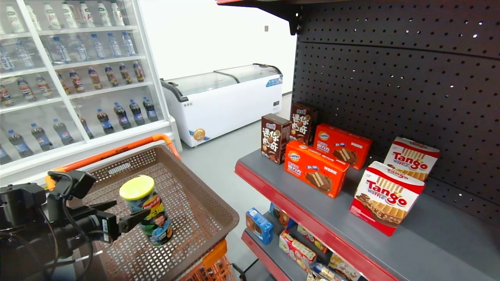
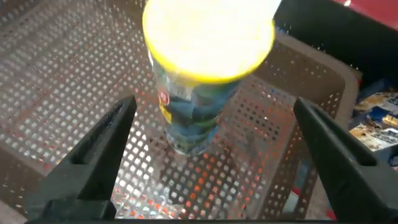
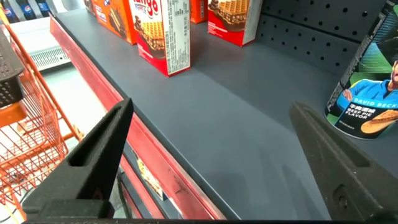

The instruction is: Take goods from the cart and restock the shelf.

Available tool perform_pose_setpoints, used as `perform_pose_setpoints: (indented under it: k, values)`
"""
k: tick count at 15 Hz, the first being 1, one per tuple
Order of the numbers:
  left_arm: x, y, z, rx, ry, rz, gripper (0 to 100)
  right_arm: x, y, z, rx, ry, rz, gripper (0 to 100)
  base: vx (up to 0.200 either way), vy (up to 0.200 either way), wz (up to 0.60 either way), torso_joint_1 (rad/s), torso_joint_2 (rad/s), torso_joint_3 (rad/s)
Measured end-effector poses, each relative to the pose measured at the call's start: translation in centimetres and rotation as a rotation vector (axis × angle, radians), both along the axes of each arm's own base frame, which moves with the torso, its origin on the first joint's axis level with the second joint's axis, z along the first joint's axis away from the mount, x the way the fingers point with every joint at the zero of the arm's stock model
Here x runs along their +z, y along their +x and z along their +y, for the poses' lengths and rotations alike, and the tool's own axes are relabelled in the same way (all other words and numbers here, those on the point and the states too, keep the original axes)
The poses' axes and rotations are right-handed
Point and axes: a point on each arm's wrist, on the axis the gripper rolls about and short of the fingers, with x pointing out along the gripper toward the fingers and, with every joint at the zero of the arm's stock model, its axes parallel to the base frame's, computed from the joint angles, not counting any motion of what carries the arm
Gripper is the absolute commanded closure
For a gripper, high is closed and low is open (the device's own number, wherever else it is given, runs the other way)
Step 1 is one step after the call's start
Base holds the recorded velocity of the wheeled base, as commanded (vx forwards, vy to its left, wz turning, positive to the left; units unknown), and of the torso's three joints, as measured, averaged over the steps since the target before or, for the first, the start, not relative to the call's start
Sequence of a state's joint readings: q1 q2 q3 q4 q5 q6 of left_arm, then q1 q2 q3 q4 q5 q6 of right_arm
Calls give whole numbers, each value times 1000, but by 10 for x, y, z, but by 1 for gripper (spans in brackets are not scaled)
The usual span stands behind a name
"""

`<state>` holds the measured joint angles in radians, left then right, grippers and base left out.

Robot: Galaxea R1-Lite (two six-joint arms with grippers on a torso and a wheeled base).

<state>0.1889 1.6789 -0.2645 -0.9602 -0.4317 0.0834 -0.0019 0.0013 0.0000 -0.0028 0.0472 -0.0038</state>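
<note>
Left gripper (image 1: pixel 133 207) is wide open, fingers on either side of the yellow-lidded can (image 1: pixel 147 212) without touching it. That can stands upright in the cart's brown basket (image 1: pixel 187 183). Right gripper (image 3: pixel 212 109) is wide open and holds nothing, above the grey shelf (image 3: pixel 236 137), near a second can (image 3: pixel 367 87) standing there.

Shop: stocked shelf (image 1: pixel 429 242), drinks fridge (image 1: pixel 78 78).

left arm (image 1: pixel 23 222): black | cables (image 1: pixel 50 228): black, looped | sticker (image 1: pixel 104 225): white | left claw (image 1: pixel 131 210): black, tapered
</note>
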Motion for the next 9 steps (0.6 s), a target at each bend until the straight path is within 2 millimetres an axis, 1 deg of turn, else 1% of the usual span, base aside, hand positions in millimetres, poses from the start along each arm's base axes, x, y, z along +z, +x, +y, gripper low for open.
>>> perform_pose_setpoints:
  k: [2,4,7,9]
  values:
    - [-14,3,-1,-21,-14,33,0,0,0,0,0,1,0,0,0,0,0,0,0,0]
    - [-22,8,-2,-50,-22,22,0,0,0,0,0,0,0,0,0,0,0,0,0,0]
    - [-34,18,-1,-69,12,-7,0,0,0,0,0,0,0,0,0,0,0,0,0,0]
    - [-45,21,0,-86,46,14,0,0,0,0,1,0,0,0,0,0,0,0,0,0]
